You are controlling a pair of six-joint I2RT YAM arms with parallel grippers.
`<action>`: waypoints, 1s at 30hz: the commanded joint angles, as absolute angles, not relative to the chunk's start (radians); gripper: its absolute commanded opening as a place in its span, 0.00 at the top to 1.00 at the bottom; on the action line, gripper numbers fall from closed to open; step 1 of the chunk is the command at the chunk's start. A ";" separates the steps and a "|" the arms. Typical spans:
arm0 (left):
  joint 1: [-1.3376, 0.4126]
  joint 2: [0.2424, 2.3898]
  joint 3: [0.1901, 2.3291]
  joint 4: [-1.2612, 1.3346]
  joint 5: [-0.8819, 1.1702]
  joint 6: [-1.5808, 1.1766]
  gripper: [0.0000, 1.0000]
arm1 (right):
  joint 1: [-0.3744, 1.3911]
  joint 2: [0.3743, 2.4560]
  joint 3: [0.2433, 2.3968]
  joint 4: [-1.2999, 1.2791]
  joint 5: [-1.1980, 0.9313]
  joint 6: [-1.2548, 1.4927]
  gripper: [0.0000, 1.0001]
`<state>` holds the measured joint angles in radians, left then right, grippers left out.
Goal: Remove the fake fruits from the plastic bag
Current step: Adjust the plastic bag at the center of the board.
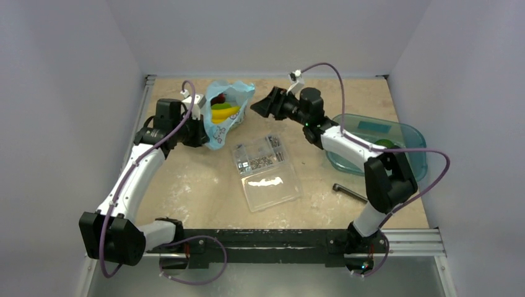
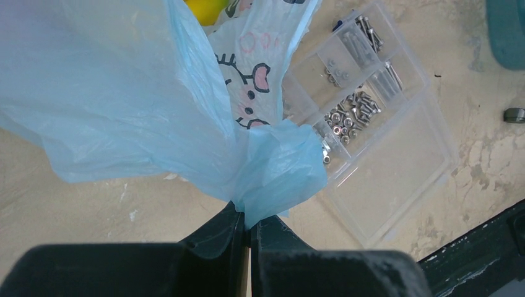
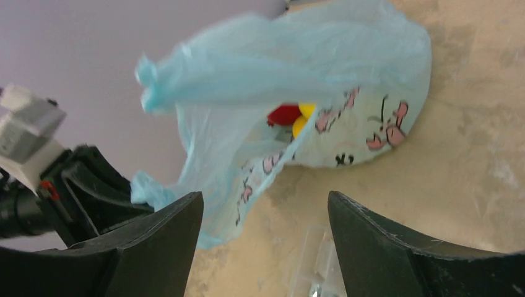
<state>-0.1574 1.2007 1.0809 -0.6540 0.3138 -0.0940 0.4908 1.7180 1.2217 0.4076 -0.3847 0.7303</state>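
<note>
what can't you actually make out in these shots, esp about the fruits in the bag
- Count of fake fruits: top view, the plastic bag wraps all but a few at its mouth.
- Yellow fruit: left wrist view, cut off by the top edge.
- Green item in the teal tray: top view, the right arm covers most of it.
</note>
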 commanded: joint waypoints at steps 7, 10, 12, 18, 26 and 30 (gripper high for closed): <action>-0.150 1.184 1.120 -0.650 0.345 -0.106 1.00 | 0.737 1.687 1.072 0.606 -0.178 0.832 0.44; -0.151 1.186 1.118 -0.651 0.338 -0.106 1.00 | 0.753 1.754 1.119 0.657 -0.131 0.893 0.55; -0.152 1.187 1.118 -0.650 0.337 -0.107 1.00 | 0.758 1.805 1.162 0.682 -0.110 0.939 0.65; -0.155 1.196 1.118 -0.648 0.345 -0.109 1.00 | 0.775 1.939 1.302 0.658 0.040 1.033 0.82; -0.158 1.203 1.118 -0.645 0.351 -0.107 1.00 | 0.781 2.095 1.498 0.576 0.127 1.088 0.83; -0.157 1.204 1.120 -0.645 0.353 -0.109 1.00 | 0.796 2.160 1.559 0.531 0.187 1.095 0.82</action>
